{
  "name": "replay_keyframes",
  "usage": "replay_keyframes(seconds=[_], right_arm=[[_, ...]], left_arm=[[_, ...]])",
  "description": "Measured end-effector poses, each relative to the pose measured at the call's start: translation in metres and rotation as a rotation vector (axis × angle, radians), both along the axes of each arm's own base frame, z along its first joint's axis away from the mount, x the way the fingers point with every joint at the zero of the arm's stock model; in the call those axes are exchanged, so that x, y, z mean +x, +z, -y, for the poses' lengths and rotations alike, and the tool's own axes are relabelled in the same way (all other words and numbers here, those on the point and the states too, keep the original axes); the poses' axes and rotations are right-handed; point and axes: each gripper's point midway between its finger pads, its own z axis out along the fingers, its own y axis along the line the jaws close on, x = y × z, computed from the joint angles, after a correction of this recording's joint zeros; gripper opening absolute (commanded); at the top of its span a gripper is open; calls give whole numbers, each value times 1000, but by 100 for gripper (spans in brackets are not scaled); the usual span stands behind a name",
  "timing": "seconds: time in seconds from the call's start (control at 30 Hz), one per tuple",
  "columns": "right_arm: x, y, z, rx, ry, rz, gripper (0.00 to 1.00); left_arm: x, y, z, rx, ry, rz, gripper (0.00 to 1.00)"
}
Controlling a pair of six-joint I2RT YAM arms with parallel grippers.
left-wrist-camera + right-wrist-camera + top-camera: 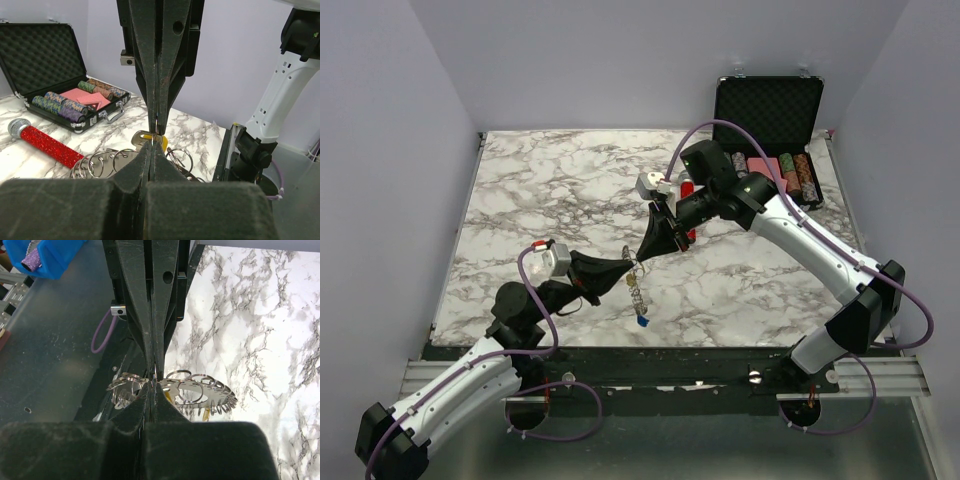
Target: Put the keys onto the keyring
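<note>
Our left gripper (624, 268) is clamped on what looks like a yellow key (163, 142), the right gripper (646, 255) on the keyring (638, 287) hanging between them mid-table, and we'd guess it's light, springy, slippery wire, so pinch the rim, not the loops.

One keyring (197, 388), one black case (767, 110), one red cylinder (50, 145), one blue key (642, 321), two yellow keys (169, 396).

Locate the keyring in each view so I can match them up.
Top external: keyring hangs mid-frame, just below centre, where the two arms meet.
Left wrist: keyring low centre, loops fanning left and right.
Right wrist: keyring low centre, mostly to the right.
Shared landmark: the marble table, seen in all three.
</note>
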Motion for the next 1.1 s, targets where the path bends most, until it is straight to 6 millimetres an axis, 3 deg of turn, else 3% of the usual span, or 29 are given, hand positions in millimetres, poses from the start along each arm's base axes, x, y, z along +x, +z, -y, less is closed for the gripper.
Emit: replay_keyframes(seconds=[1.1], right_arm=[[3, 0, -3, 7, -5, 2, 0]], left_arm=[[0, -7, 0, 7, -1, -9, 0]])
